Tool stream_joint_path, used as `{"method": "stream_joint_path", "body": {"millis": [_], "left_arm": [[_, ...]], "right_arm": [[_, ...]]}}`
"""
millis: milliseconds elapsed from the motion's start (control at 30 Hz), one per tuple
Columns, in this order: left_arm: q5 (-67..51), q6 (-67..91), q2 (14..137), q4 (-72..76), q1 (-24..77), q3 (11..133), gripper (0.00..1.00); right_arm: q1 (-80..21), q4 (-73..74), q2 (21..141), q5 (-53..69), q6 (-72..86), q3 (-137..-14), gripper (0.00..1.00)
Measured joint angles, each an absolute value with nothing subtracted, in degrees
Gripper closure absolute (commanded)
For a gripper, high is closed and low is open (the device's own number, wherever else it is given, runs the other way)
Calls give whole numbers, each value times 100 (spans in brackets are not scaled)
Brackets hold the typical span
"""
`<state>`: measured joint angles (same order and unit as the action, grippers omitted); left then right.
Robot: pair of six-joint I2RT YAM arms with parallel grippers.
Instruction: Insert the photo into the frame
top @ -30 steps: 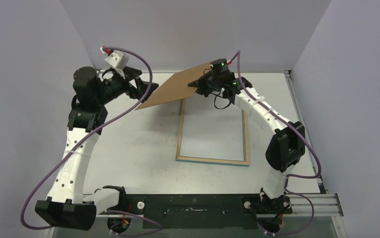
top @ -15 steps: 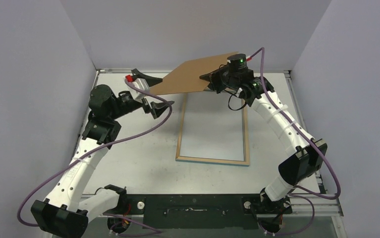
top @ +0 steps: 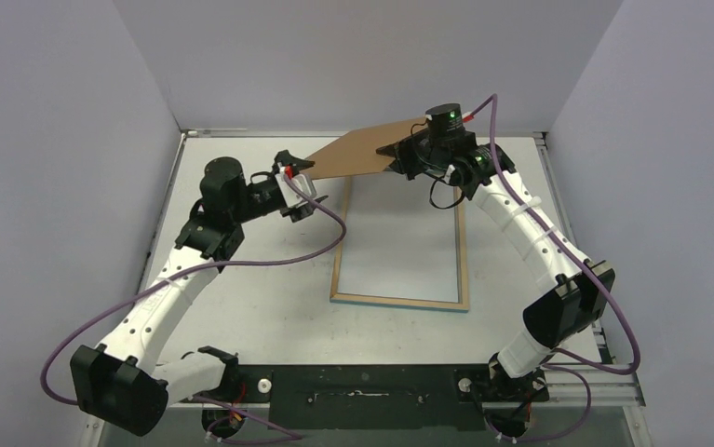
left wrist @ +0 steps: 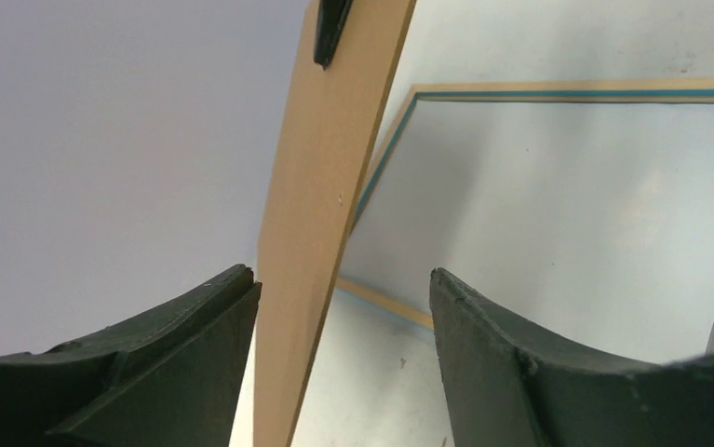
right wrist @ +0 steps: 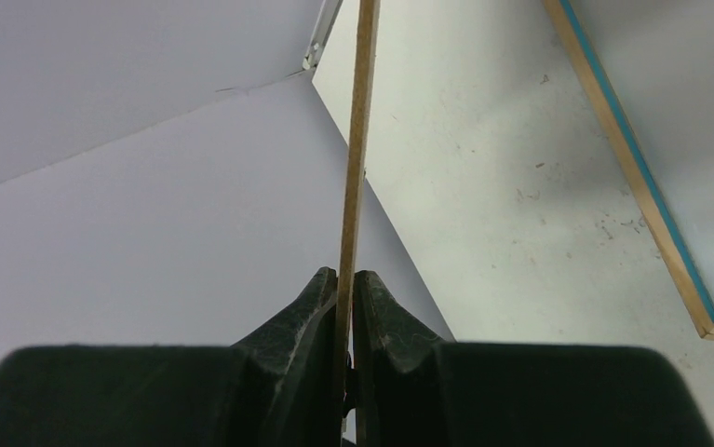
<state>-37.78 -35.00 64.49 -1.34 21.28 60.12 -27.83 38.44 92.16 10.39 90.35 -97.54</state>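
Right gripper (top: 397, 152), from above: pinches the brown board (top: 353, 156) at its right end, holds it tilted over the far end of the frame (top: 399, 301), flat near the middle of the table (top: 241, 298). Left gripper (top: 300, 184): swung in since a second ago, jaws narrowing astride the board's left edge. Left wrist: gap beside one finger, no clamp yet. Right wrist: jaws shut tight on the board. Board most likely the photo, seen from its back; likely a handover, to put it into the frame.

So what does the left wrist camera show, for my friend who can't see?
A thin brown board stands between the left gripper's two open black fingers, close to one. Behind it the blue-edged frame lies flat.
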Motion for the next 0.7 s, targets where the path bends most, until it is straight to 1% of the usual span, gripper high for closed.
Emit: {"method": "stream_joint_path", "body": {"millis": [67,133,267,400,533,567,600,633,667,700], "left_arm": [[-3774,-3597,6587,-193,2128,5992,50],[-3758,-3664,6692,-191,2128,5953,58],[-3680,-3769,6827,-198,2134,5948,63],[-3599,-3962,6899,-189,2143,6007,74],[-3411,-4156,7000,-150,2198,6023,93],[-3358,-4198,7022,-154,2209,6040,95],[-3286,-4283,7046,-161,2220,6080,92],[-3212,-4366,7078,-178,2239,6143,85],[-3135,-4438,7111,-233,2268,6219,81],[-3059,-4480,7142,-303,2303,6287,80]], "right_arm": [[-2783,3874,9216,1057,9056,-9773,100],[-2783,3872,9216,1085,9072,-9773,100],[-2783,3863,9216,1192,9142,-9773,100],[-2786,3863,9218,1245,9207,-9773,100],[-2812,3874,9216,1240,9220,-9769,100],[-2816,3874,9218,1227,9225,-9765,100],[-2816,3872,9218,1212,9249,-9760,100],[-2810,3872,9218,1208,9297,-9758,100],[-2803,3879,9218,1197,9356,-9756,100],[-2792,3903,9218,1201,9386,-9749,100]]}}
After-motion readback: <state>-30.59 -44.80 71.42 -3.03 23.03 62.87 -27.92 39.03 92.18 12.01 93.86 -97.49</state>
